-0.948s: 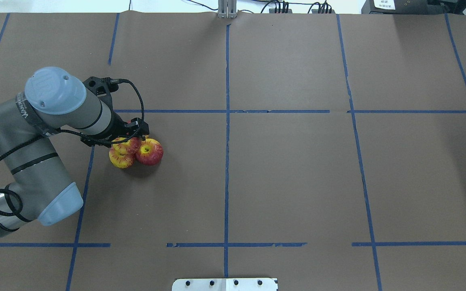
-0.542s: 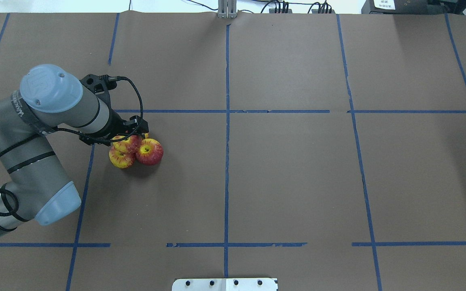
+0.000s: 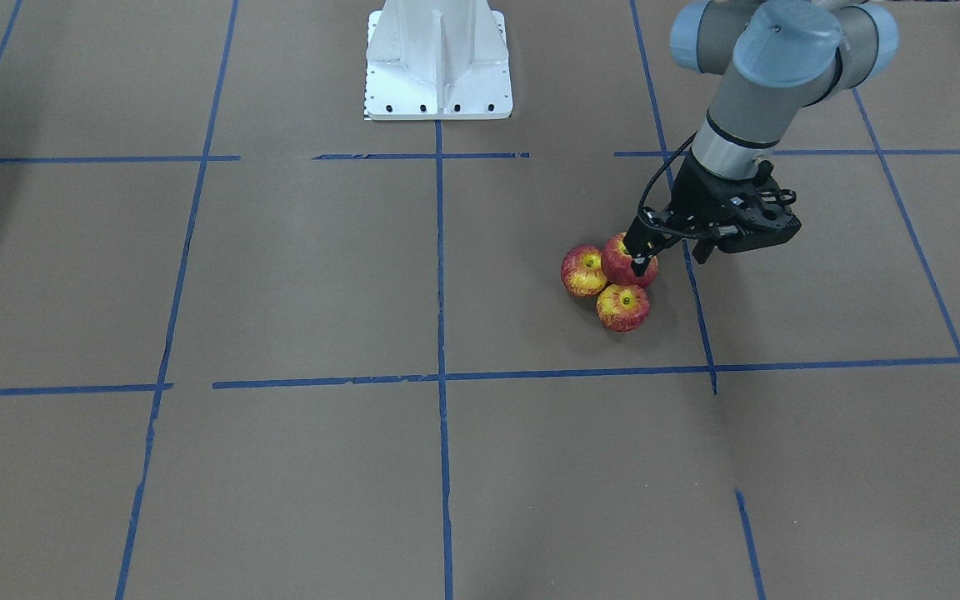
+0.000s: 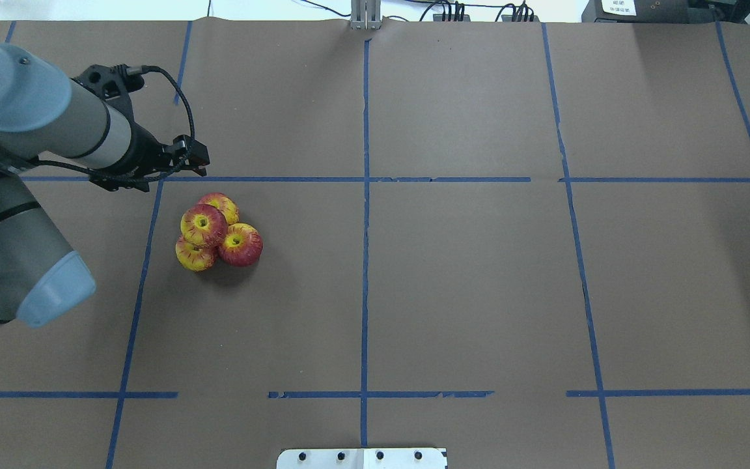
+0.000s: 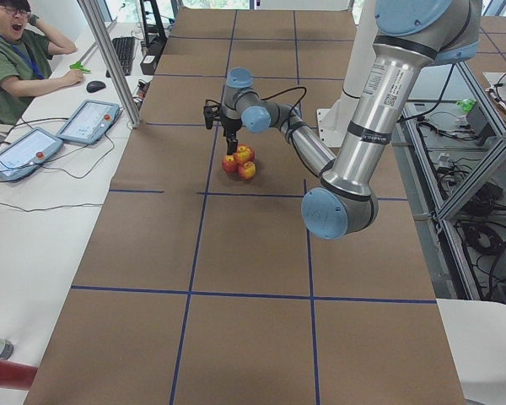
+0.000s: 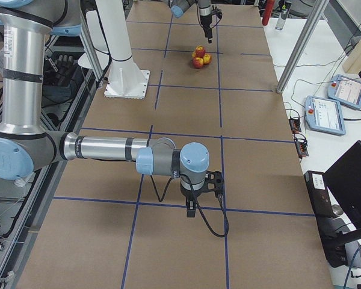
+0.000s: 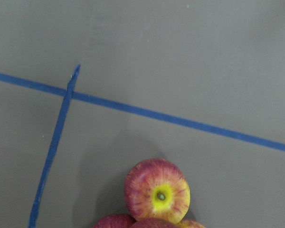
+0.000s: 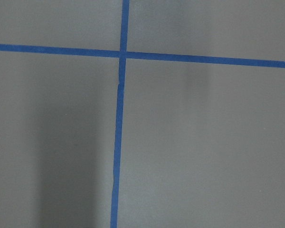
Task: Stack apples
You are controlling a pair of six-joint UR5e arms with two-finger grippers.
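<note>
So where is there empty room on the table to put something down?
Everything on the robot's right of the middle blue tape line is bare paper, as is the strip by the white base plate. It's crowded only on the left, around the piled apples, with the left gripper hovering nearby.

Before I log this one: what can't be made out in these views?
- Left gripper: open, but not clear from every view; overhead sees it from above, the left wrist view shows no jaws.
- Right gripper: only in the exterior right view, small; state cannot be judged.
- Apples: front-facing shows only three; the pile and the left gripper hide the fourth.
- Left wrist view: the bottom edge cuts off all but one apple.
</note>
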